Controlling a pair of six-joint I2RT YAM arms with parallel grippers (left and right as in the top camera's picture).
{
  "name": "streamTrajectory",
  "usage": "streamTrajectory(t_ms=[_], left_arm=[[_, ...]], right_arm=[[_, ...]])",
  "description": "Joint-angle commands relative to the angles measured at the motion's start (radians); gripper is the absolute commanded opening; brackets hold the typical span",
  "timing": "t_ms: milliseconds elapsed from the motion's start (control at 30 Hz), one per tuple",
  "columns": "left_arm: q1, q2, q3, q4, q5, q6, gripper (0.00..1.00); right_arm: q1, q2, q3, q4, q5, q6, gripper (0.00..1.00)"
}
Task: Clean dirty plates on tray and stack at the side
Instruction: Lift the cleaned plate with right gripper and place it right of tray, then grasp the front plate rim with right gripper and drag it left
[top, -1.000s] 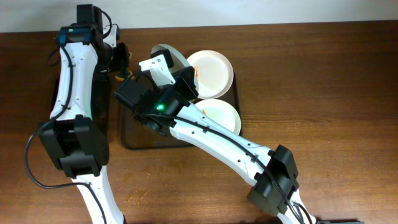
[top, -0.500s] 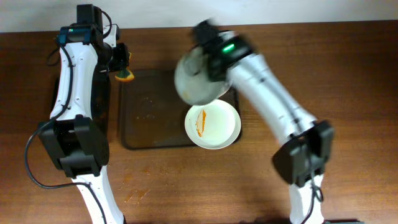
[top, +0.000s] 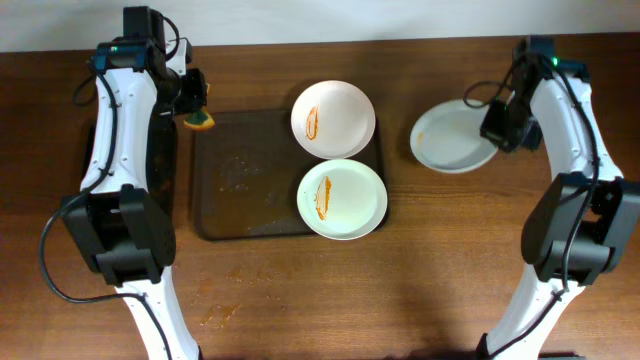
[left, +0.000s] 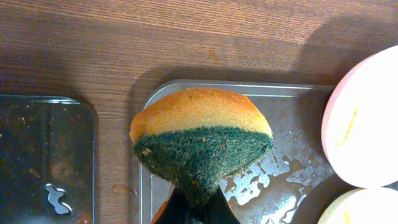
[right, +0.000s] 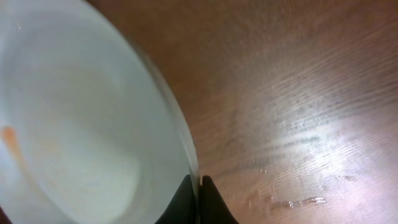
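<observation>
The sponge (left: 200, 140), orange on top and green beneath, is clamped between the fingers of the left gripper (left: 198, 208). It is held over the far-left corner of the tray (top: 235, 200). A dark bin (left: 43, 155) holding crumbs and water is seen just left of the tray.

A pale plate (top: 452, 140) is pinched by its right rim in the right gripper (right: 199, 198), whose fingers are closed on the edge. This plate is placed over the table (top: 450, 260), right of the tray and apart from it. Whether it rests on the wood or hangs just above cannot be told. A faint orange trace is visible inside it in the right wrist view.

Two dirty plates are left on the right side of the tray. The white plate (top: 340, 125) lies at the far-right corner and the green-tinted plate (top: 350, 205) at the near-right corner, with their rims meeting. Each is marked with an orange streak whose long axis runs near to far.

Both dirty plates lie to the right of the sponge and to the left of the right gripper, roughly midway between them. The white plate is judged slightly closer to the sponge. Releasing the pale plate is judged the step in hand.
</observation>
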Motion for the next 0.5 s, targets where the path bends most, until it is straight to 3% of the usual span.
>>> streamTrajectory(t_ms=[0,33,67,100,133,200,267,467], left_arm=[[0.0,-0.006,-0.005,0.01,-0.007,0.009,0.01],[0.0,-0.006,-0.005,0.011,-0.007,0.009,0.01],[0.0,-0.006,-0.005,0.012,-0.007,0.009,0.01],[0.0,-0.006,-0.005,0.012,-0.007,0.009,0.01],[0.0,-0.006,-0.005,0.011,-0.007,0.009,0.01],[0.0,-0.006,-0.005,0.011,-0.007,0.009,0.01],[-0.002,-0.006,-0.005,0.012,-0.007,0.009,0.01],[-0.002,-0.006,-0.005,0.003,-0.006,0.009,0.01]], right_arm=[[-0.015,-0.031,-0.089,0.07,-0.018,-0.002,0.04],[-0.015,-0.031,-0.1,0.089,-0.018,-0.003,0.05],[-0.015,-0.031,-0.102,0.102,-0.018,-0.003,0.27],[-0.015,-0.033,-0.098,0.108,-0.024,-0.003,0.6],[-0.015,-0.034,-0.084,0.103,-0.04,-0.003,0.78],[-0.015,-0.034,-0.029,0.058,-0.122,-0.051,0.82],[-0.005,-0.048,0.039,-0.019,-0.195,-0.069,0.74],[0.154,-0.14,0.106,-0.138,-0.261,-0.074,0.72]])
